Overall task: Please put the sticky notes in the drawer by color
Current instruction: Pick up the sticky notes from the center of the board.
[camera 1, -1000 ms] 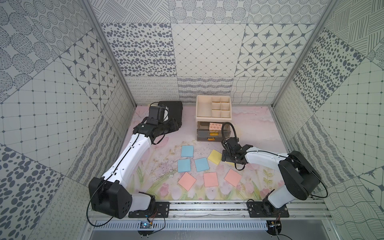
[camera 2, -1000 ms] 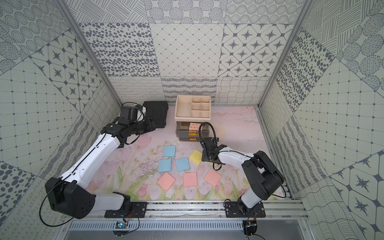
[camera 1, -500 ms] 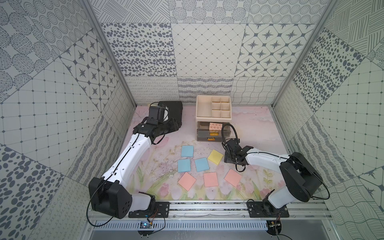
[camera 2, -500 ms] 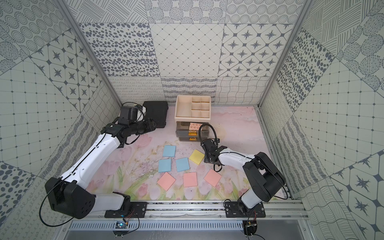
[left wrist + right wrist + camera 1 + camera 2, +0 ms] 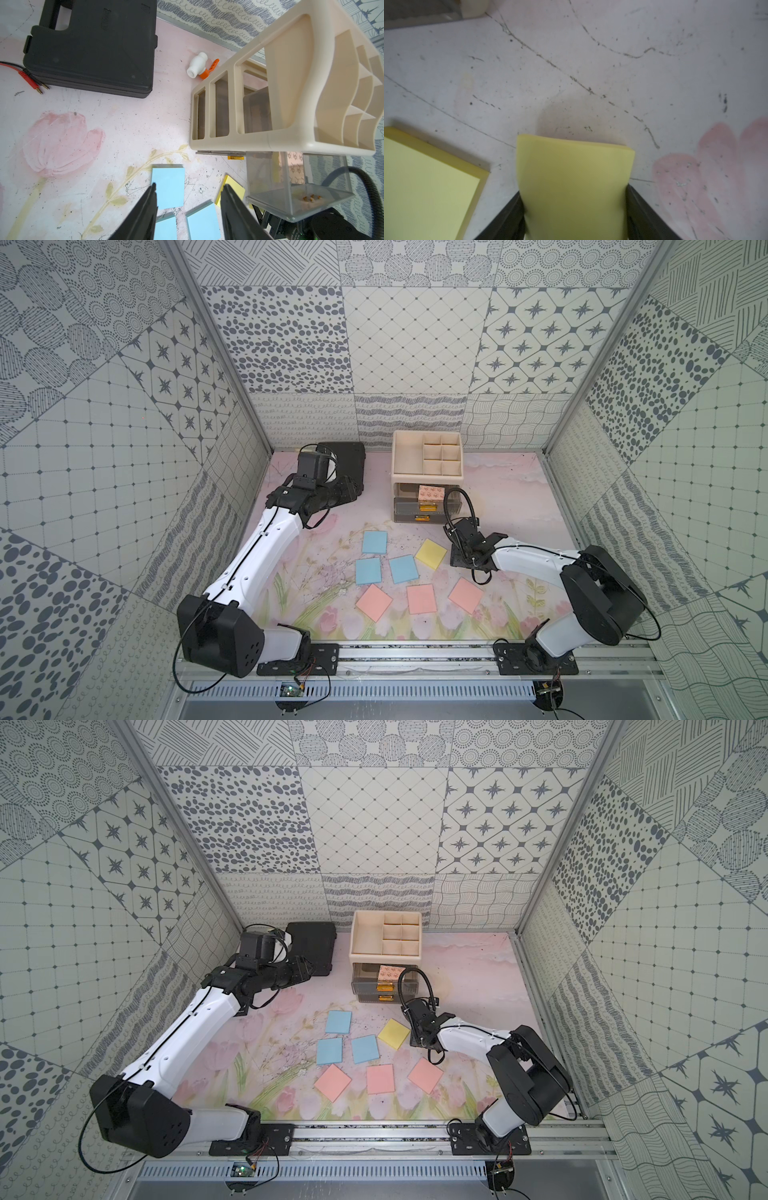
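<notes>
Two yellow pads of sticky notes show in my right wrist view. One (image 5: 575, 176) sits between my right jaws, which are closed against its two opposite side edges. The other (image 5: 425, 187) lies flat on the tabletop (image 5: 591, 62) just beside it. The held pad is light, and it is a soft block of paper rather than a stiff one. Its far edge bows a little, so I judge that a hard squeeze would buckle it and a slack one would let it slide. The side edges near its middle are the right place to hold it. Whether it is clear of the tabletop I cannot quite tell, as this view is blurred. It is square, so it has no real long axis, and only its thin side matters. Its broad face is turned toward my wrist camera and its free edge leads away from the wrist. That should suit slipping it flat into the pulled-out top drawer (image 5: 405, 492) of the cream cabinet (image 5: 428, 479). My left jaws stand apart and empty high up beside the black case.
</notes>
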`<state>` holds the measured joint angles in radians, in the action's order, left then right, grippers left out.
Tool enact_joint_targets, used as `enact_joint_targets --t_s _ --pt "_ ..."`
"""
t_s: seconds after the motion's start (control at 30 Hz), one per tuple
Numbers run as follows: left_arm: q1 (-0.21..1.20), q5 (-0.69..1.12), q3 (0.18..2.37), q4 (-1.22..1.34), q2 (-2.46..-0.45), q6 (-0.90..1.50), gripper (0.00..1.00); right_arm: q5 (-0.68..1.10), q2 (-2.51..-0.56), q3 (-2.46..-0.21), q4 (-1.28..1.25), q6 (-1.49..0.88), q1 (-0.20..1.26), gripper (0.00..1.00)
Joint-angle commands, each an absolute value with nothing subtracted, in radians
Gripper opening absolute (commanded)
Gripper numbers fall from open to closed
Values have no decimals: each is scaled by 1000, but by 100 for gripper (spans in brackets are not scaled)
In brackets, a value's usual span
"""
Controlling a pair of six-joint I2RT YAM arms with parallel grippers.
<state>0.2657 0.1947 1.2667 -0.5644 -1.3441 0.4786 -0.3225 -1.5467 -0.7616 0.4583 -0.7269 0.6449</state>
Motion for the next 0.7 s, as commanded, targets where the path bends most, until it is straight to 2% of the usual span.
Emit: enact_joint_targets --t_s 0.0,0.4,0.67 --pt "265 181 1279 -568 -1338 469 53 -306 -1539 -732 499 -718 649 65" --pt "264 183 1272 -556 -1343 471 53 -376 -1319 -798 697 -693 649 69" --pt "264 185 1270 -551 -1345 471 53 -427 -1191 -929 884 -673 649 69"
